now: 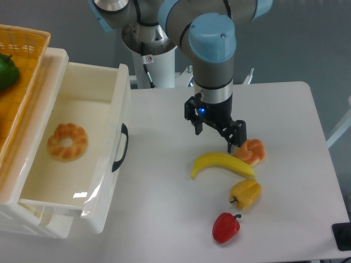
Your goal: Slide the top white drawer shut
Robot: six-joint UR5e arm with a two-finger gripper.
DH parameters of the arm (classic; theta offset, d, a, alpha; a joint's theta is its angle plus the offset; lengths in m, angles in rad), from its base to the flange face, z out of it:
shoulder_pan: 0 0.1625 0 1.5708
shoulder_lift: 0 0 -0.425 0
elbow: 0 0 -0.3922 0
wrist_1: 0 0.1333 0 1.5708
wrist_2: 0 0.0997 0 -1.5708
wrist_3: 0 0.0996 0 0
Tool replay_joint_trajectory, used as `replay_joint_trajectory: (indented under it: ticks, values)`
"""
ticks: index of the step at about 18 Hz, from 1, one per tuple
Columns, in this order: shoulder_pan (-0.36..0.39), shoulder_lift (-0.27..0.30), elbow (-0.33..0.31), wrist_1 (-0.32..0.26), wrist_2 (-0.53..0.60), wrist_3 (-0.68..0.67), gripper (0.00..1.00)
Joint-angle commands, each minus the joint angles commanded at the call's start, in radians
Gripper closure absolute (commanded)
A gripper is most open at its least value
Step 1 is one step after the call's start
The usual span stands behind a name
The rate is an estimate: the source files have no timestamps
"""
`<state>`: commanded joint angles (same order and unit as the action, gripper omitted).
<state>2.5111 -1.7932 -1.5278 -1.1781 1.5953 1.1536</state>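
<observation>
The top white drawer stands pulled far out at nine o'clock on the surface, a doughnut lying inside, its black handle facing the empty, spread end effector, well apart above a banana, so closing has yet to begin.

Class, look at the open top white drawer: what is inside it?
Inside the top white drawer lies one ring-shaped pastry on its floor. The near-left corner is partly hidden by the cabinet frame.

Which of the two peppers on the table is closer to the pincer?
The yellow pepper. It lies just below the banana, while the red pepper sits farther down toward the table's front edge, farther from the pincer.
</observation>
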Motion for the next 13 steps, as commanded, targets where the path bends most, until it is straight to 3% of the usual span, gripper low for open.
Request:
replay_joint_trajectory:
  ticks: [5,9,13]
  values:
    - [0.0,-0.002,-0.002,0.0,0.002,-0.017,0.0]
    - [0.0,0.002,-0.055,0.038,0.008,-0.04,0.0]
    - [-0.002,-0.009,-0.063,0.043,0.006,-0.107,0.0]
